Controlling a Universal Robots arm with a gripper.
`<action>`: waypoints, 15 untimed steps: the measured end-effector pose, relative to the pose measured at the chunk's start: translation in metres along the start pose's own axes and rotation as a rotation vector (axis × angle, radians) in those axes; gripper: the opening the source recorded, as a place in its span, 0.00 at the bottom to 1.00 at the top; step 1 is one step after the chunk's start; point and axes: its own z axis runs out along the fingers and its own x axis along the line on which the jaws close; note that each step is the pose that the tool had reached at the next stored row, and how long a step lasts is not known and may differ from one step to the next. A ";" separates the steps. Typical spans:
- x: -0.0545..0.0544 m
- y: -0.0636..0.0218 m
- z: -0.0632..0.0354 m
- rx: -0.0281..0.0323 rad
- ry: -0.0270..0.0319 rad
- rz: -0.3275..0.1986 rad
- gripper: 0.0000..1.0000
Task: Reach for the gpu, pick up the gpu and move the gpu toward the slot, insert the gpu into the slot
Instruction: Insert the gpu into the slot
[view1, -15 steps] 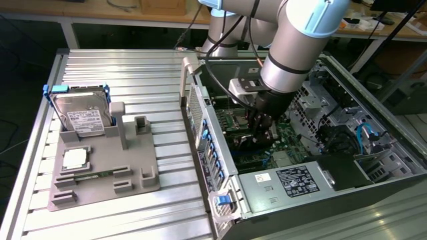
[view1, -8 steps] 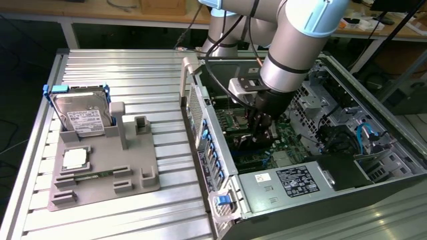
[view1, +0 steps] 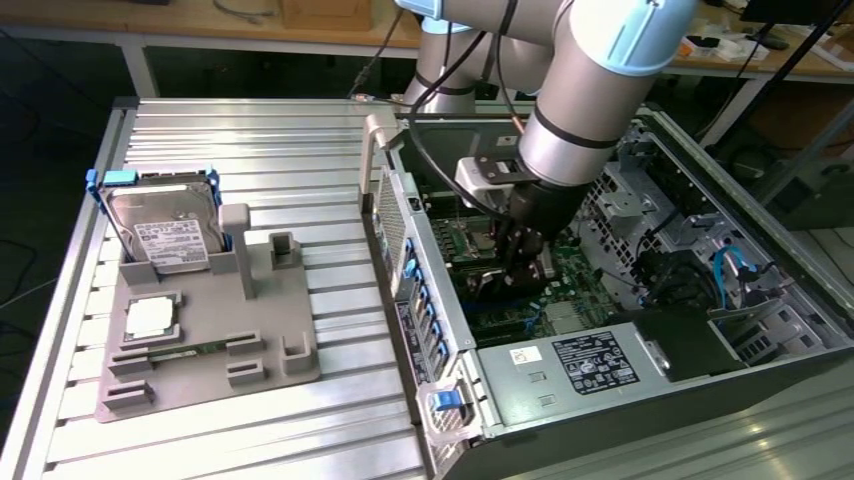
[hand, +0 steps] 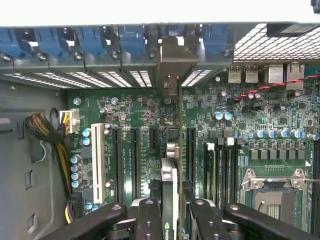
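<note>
We see the pincer (hand: 170, 212) clenched on the gpu (hand: 170, 180), which stands on edge between its black fingers (hand: 148, 220). Directly below the pincer lies the green motherboard (hand: 240, 117), the card's silver bracket (hand: 172, 62) reaching the case wall ahead. We cannot make out the slot. Well off to one side of the pincer, outside the case, a hard drive (view1: 167, 235) stands in a grey holder (view1: 200, 335).

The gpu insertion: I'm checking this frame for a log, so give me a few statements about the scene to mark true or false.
1. The gripper holds the gpu between its fingers. True.
2. The gpu lies on the grey fixture. False: it stands edge-on above the green motherboard inside the computer case.
3. The hard drive stands in the grey fixture outside the case. True.
4. The arm is over the fixture. False: it reaches into the case.
</note>
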 end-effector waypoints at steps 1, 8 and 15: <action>0.000 0.0003 0.0000 0.0000 0.0000 0.000 0.27; 0.000 0.0022 0.0005 -0.0003 0.0003 0.000 0.27; 0.000 0.0021 0.0040 0.0001 -0.0007 0.000 0.27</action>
